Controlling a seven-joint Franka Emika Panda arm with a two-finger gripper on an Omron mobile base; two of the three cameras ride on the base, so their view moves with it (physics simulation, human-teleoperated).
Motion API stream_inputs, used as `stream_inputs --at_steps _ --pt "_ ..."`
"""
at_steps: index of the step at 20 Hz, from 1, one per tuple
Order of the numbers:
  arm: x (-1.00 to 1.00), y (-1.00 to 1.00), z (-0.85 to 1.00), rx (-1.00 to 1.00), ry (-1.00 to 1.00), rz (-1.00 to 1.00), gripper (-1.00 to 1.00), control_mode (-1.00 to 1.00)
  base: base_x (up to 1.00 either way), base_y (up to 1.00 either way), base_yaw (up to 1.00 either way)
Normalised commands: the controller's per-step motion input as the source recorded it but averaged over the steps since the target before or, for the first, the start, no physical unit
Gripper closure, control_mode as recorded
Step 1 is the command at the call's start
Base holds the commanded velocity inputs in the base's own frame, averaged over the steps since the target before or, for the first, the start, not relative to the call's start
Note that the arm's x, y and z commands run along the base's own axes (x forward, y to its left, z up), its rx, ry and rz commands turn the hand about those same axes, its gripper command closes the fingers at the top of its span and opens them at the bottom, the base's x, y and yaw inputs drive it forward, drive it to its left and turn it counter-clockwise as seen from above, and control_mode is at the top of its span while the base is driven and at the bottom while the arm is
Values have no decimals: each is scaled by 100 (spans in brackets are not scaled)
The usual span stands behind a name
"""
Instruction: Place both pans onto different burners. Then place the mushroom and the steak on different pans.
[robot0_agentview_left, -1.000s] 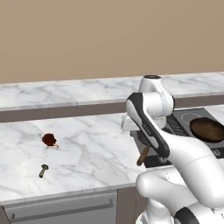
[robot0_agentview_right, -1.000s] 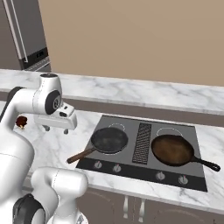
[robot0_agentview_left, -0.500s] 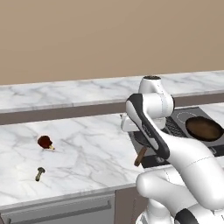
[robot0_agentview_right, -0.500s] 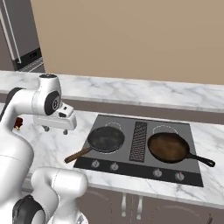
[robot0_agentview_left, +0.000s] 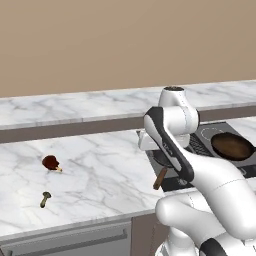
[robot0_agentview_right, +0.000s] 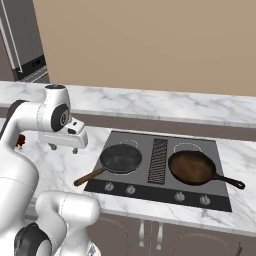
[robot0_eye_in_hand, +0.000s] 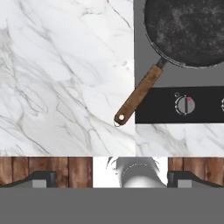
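Kitchen, marble counter (robot0_agentview_left: 100, 165), cooktop (robot0_agentview_right: 160, 187) w/ knobs, pans (robot0_agentview_right: 192, 167)

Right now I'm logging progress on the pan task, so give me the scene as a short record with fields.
black pan: on the cooktop's left side, wooden handle sticking out over the marble counter
reddish-brown pan: on the cooktop's right side
steak: on the counter, left of the cooktop, in no pan
mushroom: on the counter, nearer the front edge than the steak
gripper: above the counter beside the cooktop, holding nothing, fingers apart
left to do: both foods into separate pans
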Motion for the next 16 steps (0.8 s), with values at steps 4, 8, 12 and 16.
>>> stream_inputs --at_steps 4,8,12,16 --pt "7 0 -1 0 0 -1 -100 -100 3 0 0" --pt "43 20 0 0 -4 -1 -100 -100 0 0 0" --pt "69 63 0 0 -2 2 -100 -100 0 0 0" --pt "69 77 0 0 0 10 -100 -100 0 0 0"
